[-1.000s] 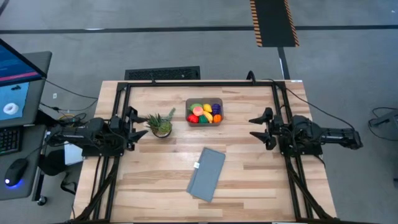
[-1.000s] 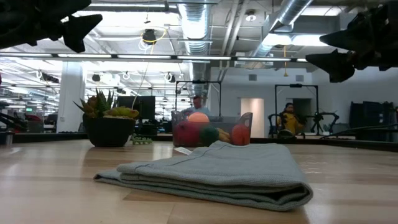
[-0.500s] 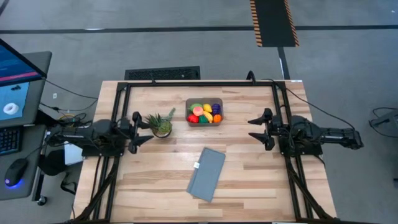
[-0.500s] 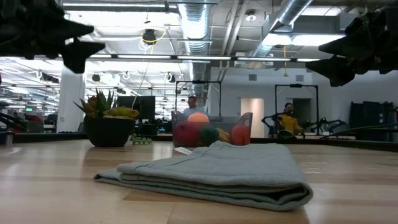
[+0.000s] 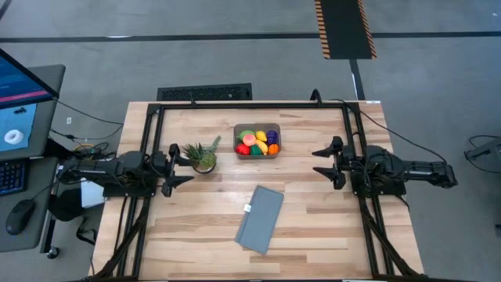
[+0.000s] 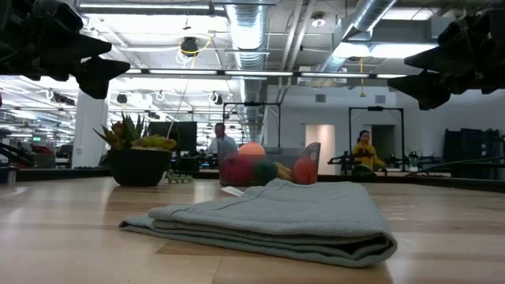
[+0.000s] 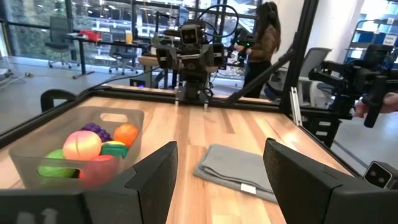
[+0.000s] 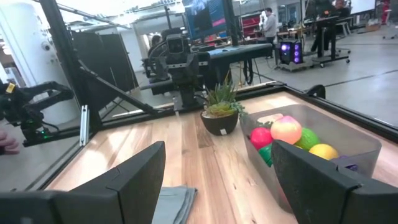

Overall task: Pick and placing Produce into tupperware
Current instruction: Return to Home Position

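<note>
The tupperware point(image 5: 257, 141) stands on the far middle of the table, a smoky translucent tub. In it lies the produce point(image 5: 257, 142): red, yellow, orange, green and purple toy pieces. The left wrist view shows the tub point(image 7: 37, 149) and the produce point(image 7: 81, 146) too. My left gripper point(image 5: 182, 164) hovers open at the table's left side, level, with nothing between its fingers. At the right side my right gripper point(image 5: 317, 160) hovers open and level, pointing toward the tub point(image 8: 348, 146).
A small potted spiky plant point(image 5: 203, 157) stands just in front of my left gripper. A folded grey-blue cloth point(image 5: 261, 218) lies on the near middle of the table. A black frame point(image 5: 250, 104) edges the table. People move about in the room behind.
My left gripper has tipped down from a raised slant to level, rolling a little and sinking slightly. It stays beside the plant. In the room behind, people have walked past.
</note>
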